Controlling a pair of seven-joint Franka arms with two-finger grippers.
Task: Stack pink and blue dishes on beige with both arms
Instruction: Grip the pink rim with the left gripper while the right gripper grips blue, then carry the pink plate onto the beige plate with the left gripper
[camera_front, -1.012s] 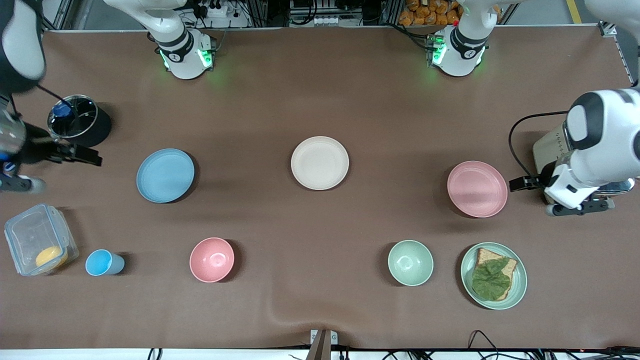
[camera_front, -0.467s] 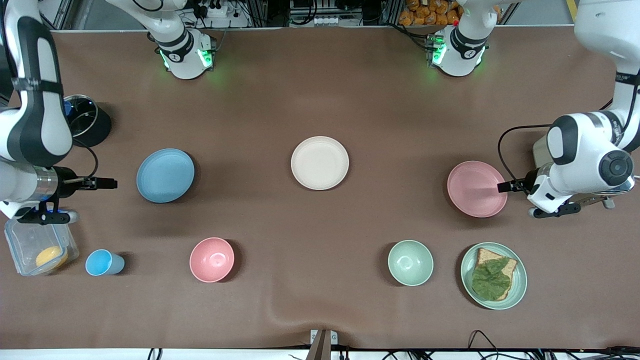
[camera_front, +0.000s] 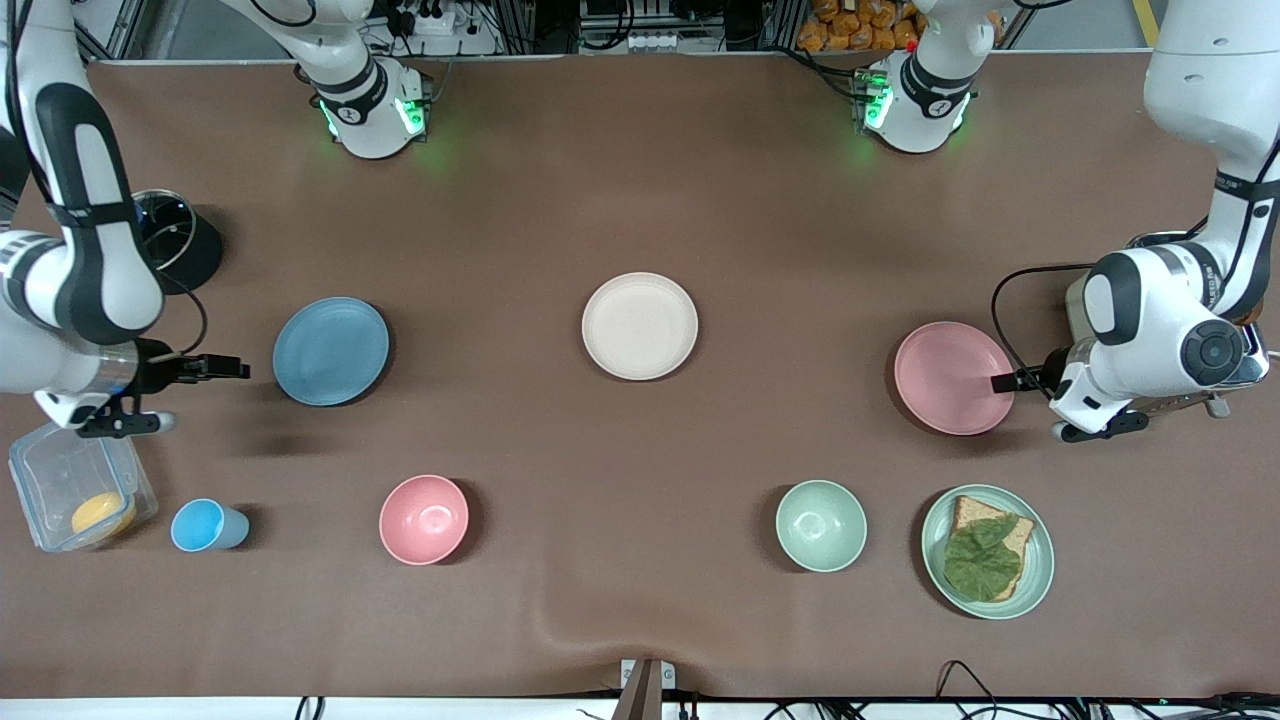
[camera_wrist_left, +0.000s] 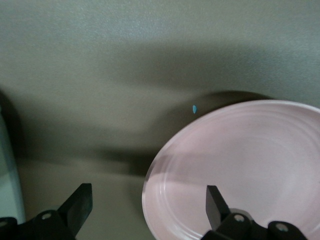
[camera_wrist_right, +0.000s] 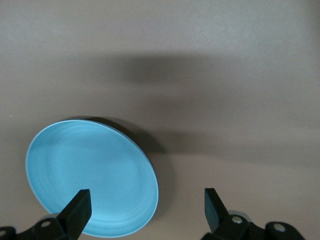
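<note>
Plates are what this job is about, and the beige plate (camera_front: 640, 326) in the middle of the table is the landmark. Nearer to the front camera than the beige plate stand a pink bowl (camera_front: 424, 519), a green bowl (camera_front: 821, 525), a blue cup (camera_front: 205, 526), a clear box (camera_front: 75, 490) and a green plate with a sandwich (camera_front: 988, 551). None of them stand in the way.

Level with the beige plate, toward the left arm's end, lies the pink plate (camera_front: 950, 377). The left gripper (camera_front: 1004, 383) is at its outer rim, on the side away from the beige plate. Its fingers are wide open and hold nothing; in the left wrist view one finger (camera_wrist_left: 216, 204) is over the plate and the other is off it.

Toward the right arm's end lies the blue plate (camera_front: 331, 350). The right gripper (camera_front: 236, 369) is just beside its outer rim, not over it yet. Its fingers are open too, and empty. The left gripper looks nearer to a grab.

A black pot (camera_front: 178, 240) stands farther from the camera, by the right arm.
</note>
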